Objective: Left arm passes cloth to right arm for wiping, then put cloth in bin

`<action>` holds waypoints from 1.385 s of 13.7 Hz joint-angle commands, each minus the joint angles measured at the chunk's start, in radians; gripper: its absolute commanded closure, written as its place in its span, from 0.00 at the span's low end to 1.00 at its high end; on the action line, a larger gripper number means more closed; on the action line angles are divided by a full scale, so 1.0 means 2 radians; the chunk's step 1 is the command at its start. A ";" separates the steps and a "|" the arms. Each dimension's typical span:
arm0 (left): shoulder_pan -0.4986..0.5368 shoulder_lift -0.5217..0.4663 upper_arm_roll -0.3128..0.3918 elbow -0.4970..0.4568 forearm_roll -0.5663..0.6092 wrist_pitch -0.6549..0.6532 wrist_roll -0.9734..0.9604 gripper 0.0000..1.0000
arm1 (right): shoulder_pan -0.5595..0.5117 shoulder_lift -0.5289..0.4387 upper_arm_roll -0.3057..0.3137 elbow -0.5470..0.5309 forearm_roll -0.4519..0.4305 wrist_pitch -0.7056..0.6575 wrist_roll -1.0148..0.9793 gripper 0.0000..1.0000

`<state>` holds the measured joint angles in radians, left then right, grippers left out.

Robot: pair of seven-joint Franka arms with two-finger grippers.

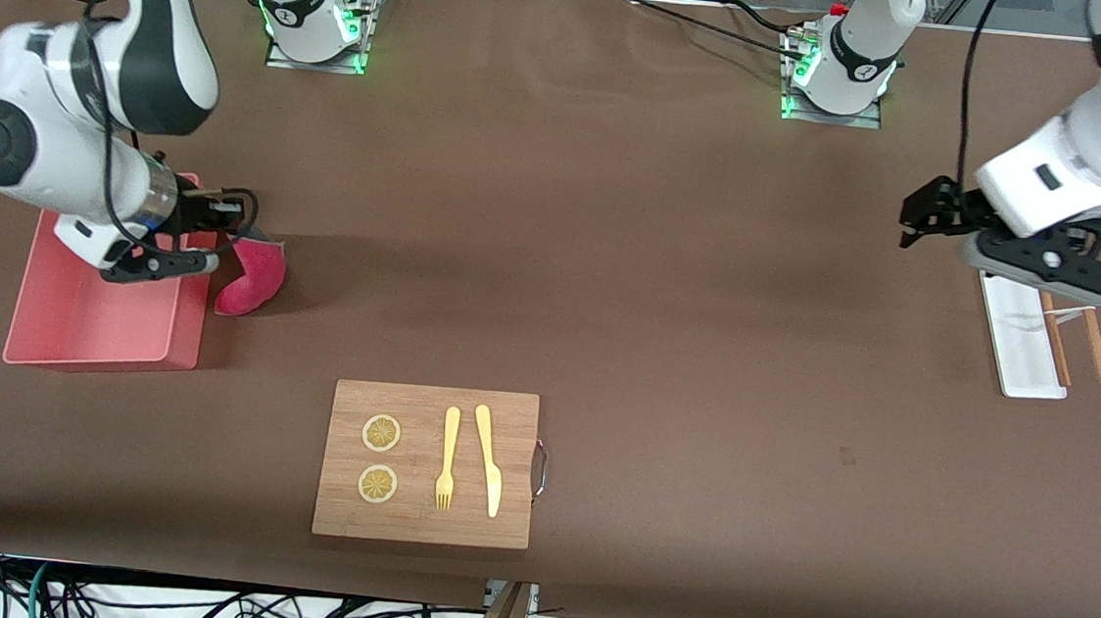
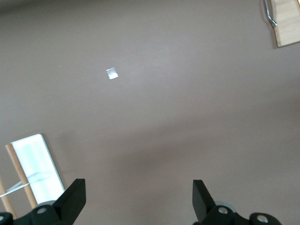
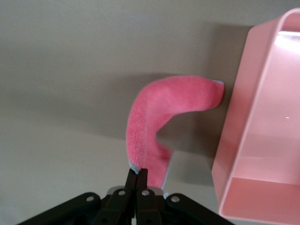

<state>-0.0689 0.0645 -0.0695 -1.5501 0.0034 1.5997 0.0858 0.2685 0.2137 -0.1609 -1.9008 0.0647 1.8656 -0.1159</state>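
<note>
My right gripper (image 1: 241,222) is shut on one end of the magenta-pink cloth (image 1: 250,276), which hangs down in the air above the brown table just beside the pale pink bin (image 1: 49,309), at the right arm's end. In the right wrist view the gripper (image 3: 138,174) pinches the cloth (image 3: 159,112) next to the bin's wall (image 3: 243,136). My left gripper (image 1: 914,220) is open and empty, up over the table at the left arm's end; its view shows the gripper (image 2: 138,197) with only bare table between the jaws.
A wooden cutting board (image 1: 426,464) with two lemon slices, a fork and a knife lies near the front camera. A small whiteboard with wooden legs lies under the left arm.
</note>
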 commanded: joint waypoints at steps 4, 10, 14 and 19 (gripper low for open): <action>0.028 -0.008 -0.007 0.006 0.008 -0.054 0.003 0.00 | 0.027 0.048 0.050 0.008 0.018 0.054 0.107 1.00; 0.028 -0.005 -0.008 0.011 0.013 -0.060 0.002 0.00 | 0.071 0.070 0.096 0.054 0.083 0.059 0.216 1.00; 0.027 -0.004 -0.008 0.011 0.010 -0.060 -0.001 0.00 | 0.090 0.087 0.133 0.106 0.110 0.060 0.285 1.00; 0.027 -0.004 -0.008 0.011 0.010 -0.062 -0.001 0.00 | 0.085 0.081 0.165 0.166 0.158 0.037 0.339 1.00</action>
<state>-0.0174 0.0593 -0.0793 -1.5427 0.0034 1.4953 0.0869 0.4574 0.3713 0.1659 -1.6217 0.3443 1.9880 0.5479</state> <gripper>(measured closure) 0.000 0.982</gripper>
